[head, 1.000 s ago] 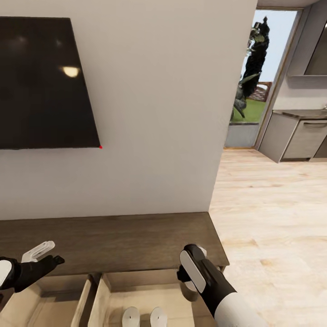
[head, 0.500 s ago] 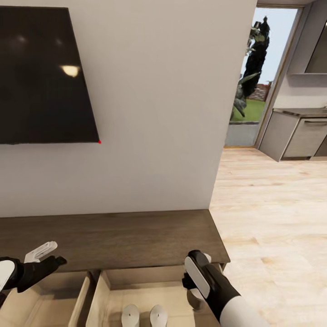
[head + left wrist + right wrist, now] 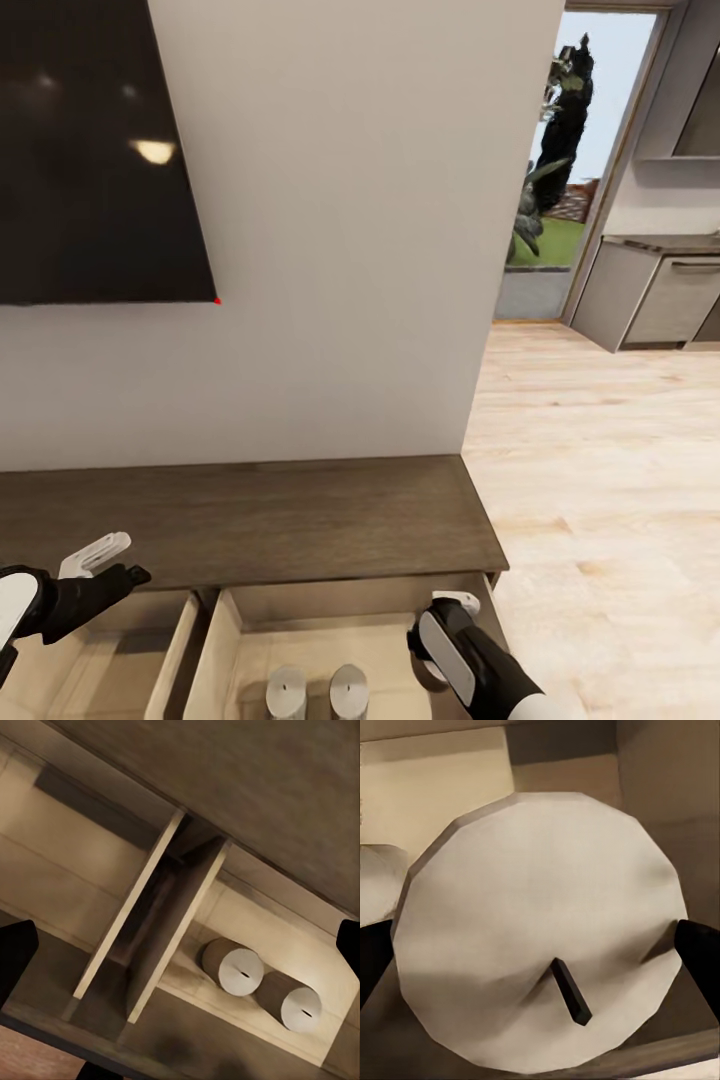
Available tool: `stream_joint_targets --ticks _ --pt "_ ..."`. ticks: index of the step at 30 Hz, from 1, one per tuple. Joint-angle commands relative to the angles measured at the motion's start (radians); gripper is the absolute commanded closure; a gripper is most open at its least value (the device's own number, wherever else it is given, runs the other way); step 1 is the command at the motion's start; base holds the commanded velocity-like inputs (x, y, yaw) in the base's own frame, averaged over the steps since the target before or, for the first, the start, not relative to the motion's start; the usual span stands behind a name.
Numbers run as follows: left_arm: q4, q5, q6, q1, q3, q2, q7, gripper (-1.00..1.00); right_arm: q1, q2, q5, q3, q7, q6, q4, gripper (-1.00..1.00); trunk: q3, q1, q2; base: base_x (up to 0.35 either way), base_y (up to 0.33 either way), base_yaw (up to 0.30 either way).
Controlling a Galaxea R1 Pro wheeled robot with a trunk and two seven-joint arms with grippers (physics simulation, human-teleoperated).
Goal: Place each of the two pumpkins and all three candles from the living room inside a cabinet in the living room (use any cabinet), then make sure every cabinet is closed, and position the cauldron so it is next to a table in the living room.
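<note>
I am standing in a home's living room: a dark television (image 3: 100, 150) is hanging on the pale wall (image 3: 350, 250) above the cabinet (image 3: 250, 515), pale wood flooring (image 3: 600, 450) is stretching beyond the cabinet's end towards grey kitchen cupboards (image 3: 650, 300), and a garden doorway (image 3: 560, 150) is showing greenery beside them.

- Two open drawers (image 3: 90, 862) of the cabinet (image 3: 285, 787) sit side by side, pale beige inside.
- Their adjoining side walls (image 3: 161, 922) stand close together with a dark gap between.
- Two candles (image 3: 232, 967) stand upright, just beside each other, in one drawer.
- Each candle top shows a short dark wick.
- Dark fingertips (image 3: 15, 956) of the left gripper show at opposite edges, spread wide apart.
</note>
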Motion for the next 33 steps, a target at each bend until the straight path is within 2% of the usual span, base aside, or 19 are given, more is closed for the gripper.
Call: stream_joint_targets --ticks 1,3,8,10,12,13,15,16,17,18,19,21,23,24,28,33 --pt "-0.001 0.010 0.002 -0.001 0.000 0.000 0.010 -1.00 -0.001 0.000 -0.007 0.005 0.002 -0.002 0.004 1.00 -0.004 0.004 -0.008 0.000 0.000 0.000" --pt "-0.001 0.010 0.002 0.000 -0.001 0.000 0.010 -1.00 -0.001 0.001 -0.009 0.005 0.019 -0.017 0.011 1.00 -0.010 0.012 -0.022 0.000 0.000 0.000" --pt "-0.001 0.010 0.003 0.000 -0.001 0.000 0.010 -1.00 -0.001 0.003 -0.007 0.007 0.069 -0.126 0.067 1.00 -0.026 0.031 -0.057 0.000 0.000 0.000" --pt "-0.002 0.013 0.004 0.000 -0.001 0.004 0.009 -1.00 -0.001 0.004 -0.007 0.008 0.074 -0.148 0.079 1.00 -0.032 0.038 -0.071 0.000 0.000 0.000" --pt "-0.004 0.021 0.011 0.000 0.000 0.026 0.007 -1.00 -0.001 0.004 -0.007 0.008 0.077 -0.165 0.085 1.00 -0.039 0.046 -0.085 0.000 0.000 0.000" --pt "-0.004 0.036 0.013 0.000 0.002 0.043 0.003 -1.00 -0.001 0.004 -0.007 0.008 0.078 -0.167 0.086 1.00 -0.042 0.050 -0.092 0.000 0.000 0.000" --pt "-0.005 0.163 0.016 -0.001 0.004 0.107 -0.039 -1.00 -0.001 0.004 -0.007 0.007 0.079 -0.171 0.088 1.00 -0.048 0.058 -0.106 0.000 0.000 0.000" --pt "-0.004 0.244 0.016 -0.001 0.002 0.146 -0.067 -1.00 -0.001 0.004 -0.007 0.008 0.079 -0.173 0.088 1.00 -0.051 0.061 -0.113 0.000 0.000 0.000" --pt "-0.003 0.377 0.016 0.000 -0.003 0.216 -0.106 -1.00 -0.001 0.004 -0.007 0.008 0.079 -0.179 0.093 1.00 -0.054 0.065 -0.120 0.000 0.000 0.000" --pt "-0.001 0.458 0.016 0.001 -0.006 0.262 -0.129 -1.00 -0.001 0.004 -0.007 0.008 0.079 -0.190 0.100 1.00 -0.054 0.065 -0.120 0.000 0.000 0.000" --pt "0.000 0.525 0.016 0.004 -0.007 0.301 -0.149 -1.00 -0.001 0.004 -0.007 0.008 0.080 -0.205 0.108 1.00 -0.054 0.065 -0.120 0.000 0.000 0.000" --pt "0.003 0.622 0.016 0.031 -0.005 0.364 -0.187 -1.00 -0.001 0.005 -0.007 0.008 0.080 -0.236 0.126 1.00 -0.054 0.065 -0.120 0.000 0.000 0.000" --pt "0.003 0.652 0.016 0.049 -0.001 0.387 -0.220 -1.00 -0.001 0.012 -0.007 0.012 0.080 -0.246 0.132 1.00 -0.054 0.065 -0.120 0.000 0.000 0.000" --pt "0.003 0.662 0.016 0.057 -0.001 0.396 -0.256 -1.00 -0.001 0.021 -0.007 0.018 0.081 -0.250 0.134 1.00 -0.054 0.065 -0.120 0.000 0.000 0.000" --pt "0.009 0.667 0.016 0.069 -0.008 0.407 -0.396 -1.00 -0.001 0.034 -0.006 0.044 0.081 -0.254 0.159 1.00 -0.054 0.065 -0.120 0.000 0.000 0.000" --pt "0.017 0.659 0.016 0.112 -0.012 0.407 -0.442 -1.00 -0.001 0.050 -0.004 0.064 0.081 -0.267 0.177 1.00 -0.054 0.065 -0.120 0.014 0.000 0.000"
